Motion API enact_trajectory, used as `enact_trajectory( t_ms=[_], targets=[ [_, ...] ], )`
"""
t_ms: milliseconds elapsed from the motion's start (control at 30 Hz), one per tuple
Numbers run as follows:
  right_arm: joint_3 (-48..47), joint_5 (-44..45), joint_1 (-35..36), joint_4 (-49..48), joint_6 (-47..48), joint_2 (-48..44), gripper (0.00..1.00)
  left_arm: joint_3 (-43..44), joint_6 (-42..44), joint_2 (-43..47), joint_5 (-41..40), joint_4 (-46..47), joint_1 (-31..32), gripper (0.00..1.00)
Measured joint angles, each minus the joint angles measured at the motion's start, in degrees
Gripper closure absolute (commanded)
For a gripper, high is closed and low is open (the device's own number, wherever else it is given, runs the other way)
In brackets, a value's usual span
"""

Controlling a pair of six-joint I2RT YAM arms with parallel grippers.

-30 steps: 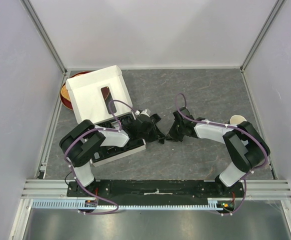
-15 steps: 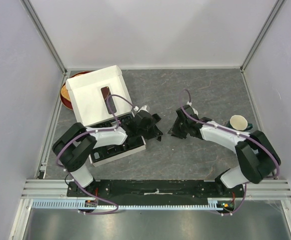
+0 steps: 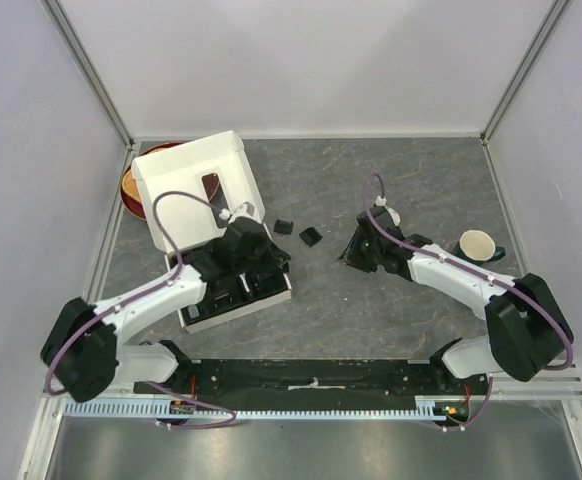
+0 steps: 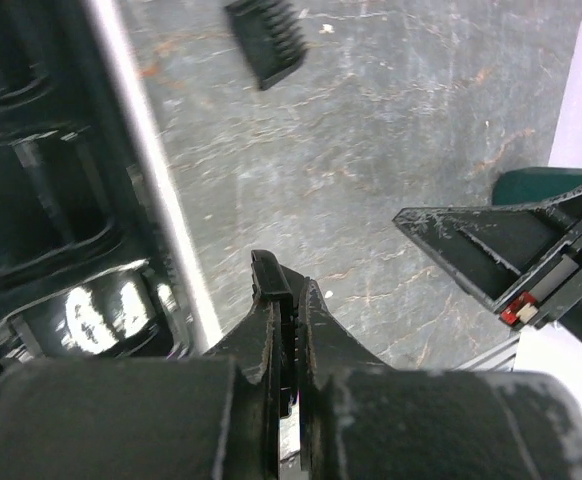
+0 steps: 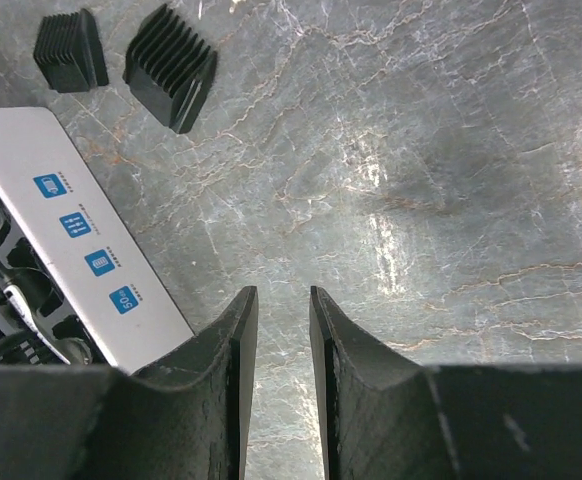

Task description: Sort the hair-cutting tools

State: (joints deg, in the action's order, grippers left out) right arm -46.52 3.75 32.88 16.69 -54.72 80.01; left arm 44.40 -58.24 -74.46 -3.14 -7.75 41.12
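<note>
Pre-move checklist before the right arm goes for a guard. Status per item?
1. Left gripper shut, a small black piece held between its fingers: ok.
2. Right gripper empty, jaws slightly apart: ok, though probably too narrow for a guard.
3. Larger guard and smaller guard loose on the table, not touching each other: ok.
4. Right gripper lined up over a guard: not ok, both lie ahead and to the left in its wrist view.
5. Grippers apart from each other: ok in the top view.
6. Free slot in the tray: cannot tell, too dark and partly covered by the left arm.
</note>
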Motion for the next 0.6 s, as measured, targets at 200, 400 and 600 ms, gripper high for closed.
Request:
enact_trajectory(
  t_ms=[200,400,600],
  targets=[
    [0.00,-1.44,0.00,-0.02,0.31,1.81,0.66,-8.46,-3.45,11.08,-2.78,-4.09,-0.42,0.98],
    [0.00,-2.25,0.00,-0.15,0.52,2.78,0.66,-13.77,-5.38,14.10,-3.39,-3.41,-0.57,0.98],
    [0.00,-2.45,0.00,-0.31,0.55,3.21,0.66,-16.74,-5.64,13.11,-2.29,2.67,-1.18,0.98]
  ],
)
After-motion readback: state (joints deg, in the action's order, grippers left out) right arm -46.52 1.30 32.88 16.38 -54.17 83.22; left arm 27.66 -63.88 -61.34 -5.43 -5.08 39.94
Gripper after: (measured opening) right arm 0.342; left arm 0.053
